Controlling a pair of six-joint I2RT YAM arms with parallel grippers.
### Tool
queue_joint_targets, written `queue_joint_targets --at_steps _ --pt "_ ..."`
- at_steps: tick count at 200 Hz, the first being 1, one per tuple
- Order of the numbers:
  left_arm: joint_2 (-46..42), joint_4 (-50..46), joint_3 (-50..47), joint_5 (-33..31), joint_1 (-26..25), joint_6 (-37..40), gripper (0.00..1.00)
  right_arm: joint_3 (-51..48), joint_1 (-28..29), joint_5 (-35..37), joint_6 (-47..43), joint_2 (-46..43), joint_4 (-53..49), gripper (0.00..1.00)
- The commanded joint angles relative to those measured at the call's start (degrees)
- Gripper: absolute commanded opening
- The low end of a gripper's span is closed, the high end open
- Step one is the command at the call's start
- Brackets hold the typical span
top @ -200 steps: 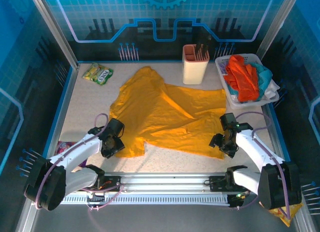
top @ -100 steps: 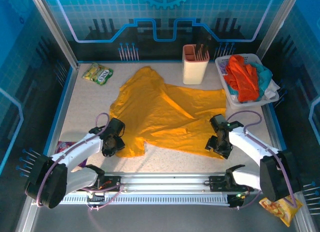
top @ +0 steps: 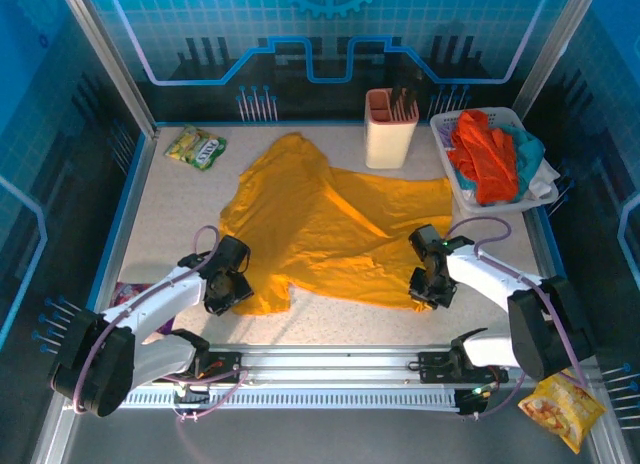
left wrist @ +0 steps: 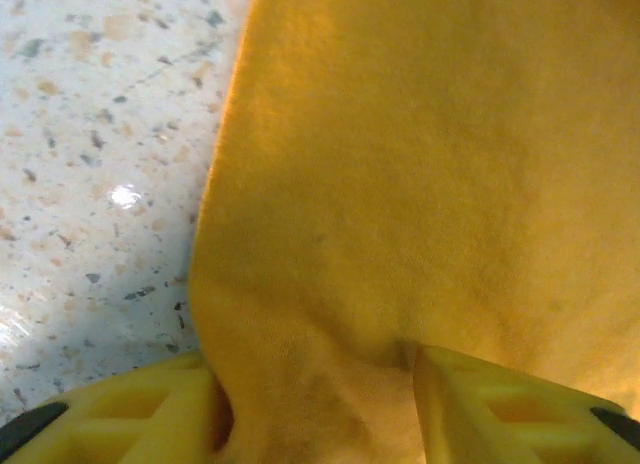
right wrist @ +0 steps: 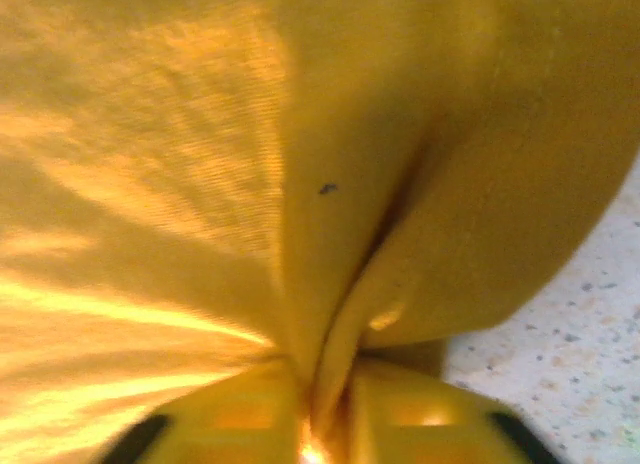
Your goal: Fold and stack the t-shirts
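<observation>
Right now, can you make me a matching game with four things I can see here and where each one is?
Things:
1. yellow shirt
2. orange shirt
3. green packet
4. beige holder

Places:
A. standing upright just left of the white basket
B. far left corner of the table
C. piled in the white basket
D. spread over the middle of the table

Pairs: 1-D, 2-C, 3-B, 4-A

Mid-table: spread tee (top: 330,229). Back right: basket (top: 441,144), heaped tees (top: 485,159) in it; holder (top: 390,134) just left of basket. Back left: packet (top: 195,147). Beside right arm's base (top: 545,369): bag (top: 560,409).
</observation>
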Motion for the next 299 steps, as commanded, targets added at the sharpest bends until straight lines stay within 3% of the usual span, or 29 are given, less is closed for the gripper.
queue_joint_targets --at_steps 1,4,27,82,106,141,183,251,299 --pt "-0.6 -3.1 -0.1 3.7 -0.2 0.9 0.54 -0.7 0.4 -0.6 -0.6 0.2 2.1 0.04" --pt "-0.6 -3.1 -0.1 4.3 -0.2 0.9 0.54 -0.8 0.4 -0.7 -0.9 0.1 2.3 0.0" --pt "-0.5 -4.3 -0.7 5.9 -0.2 1.2 0.52 -0.5 0.4 -1.1 -2.3 -0.2 3.0 0.0" --pt "-2.2 -3.6 -1.1 5.4 -0.2 -0.2 0.28 0.3 0.3 -0.7 -4.6 -3.9 4.2 0.0" --pt "-2.2 -4.1 2.4 4.7 -0.2 1.6 0.0 2.1 -0.4 -0.3 -6.9 -5.7 4.6 0.0" --pt "-2.2 -2.6 11.9 4.9 0.6 7.5 0.0 8.7 -4.0 1.2 -11.8 -7.4 4.5 0.0" --pt "4.1 0.8 27.9 10.9 9.1 15.6 0.0 19.4 -8.7 -1.4 -18.1 -7.5 7.1 0.0" --pt "17.1 -10.2 66.9 5.1 14.9 27.6 0.0 39.7 -11.2 -3.3 -24.5 -3.9 5.9 0.0" --pt "17.6 -11.7 81.5 5.8 16.9 32.0 0.0 53.3 -11.9 -3.2 -28.5 -2.4 5.4 0.0"
